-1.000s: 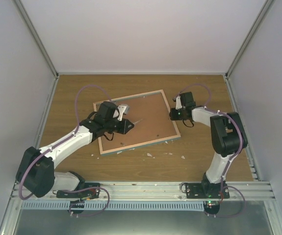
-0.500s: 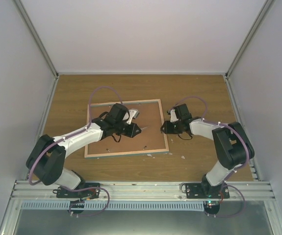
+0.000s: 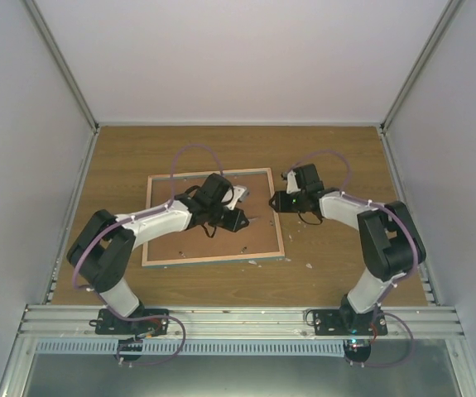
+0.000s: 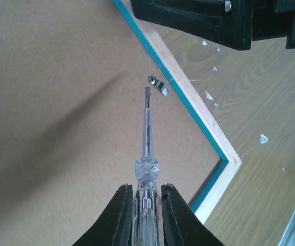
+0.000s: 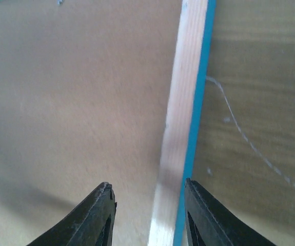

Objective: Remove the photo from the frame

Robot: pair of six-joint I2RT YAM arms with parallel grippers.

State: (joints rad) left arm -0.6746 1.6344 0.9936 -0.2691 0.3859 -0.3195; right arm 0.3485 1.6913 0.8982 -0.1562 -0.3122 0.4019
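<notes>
Your left fingers (image 4: 120, 215) are clenched on a clear-handled screwdriver (image 4: 146, 133). Its tip sits just short of a small metal clip (image 4: 158, 86) at the pale wood rim of the frame (image 4: 191, 97). Your right fingers (image 5: 93, 215) stand apart astride that rim, holding nothing. The frame lies face down on the tabletop (image 4: 260, 92). The photo is hidden, probably under the brown backing board (image 4: 60, 102). Expect thin, floppy paper that creases easily: lift the stiff board first, then pinch the print by one edge.
</notes>
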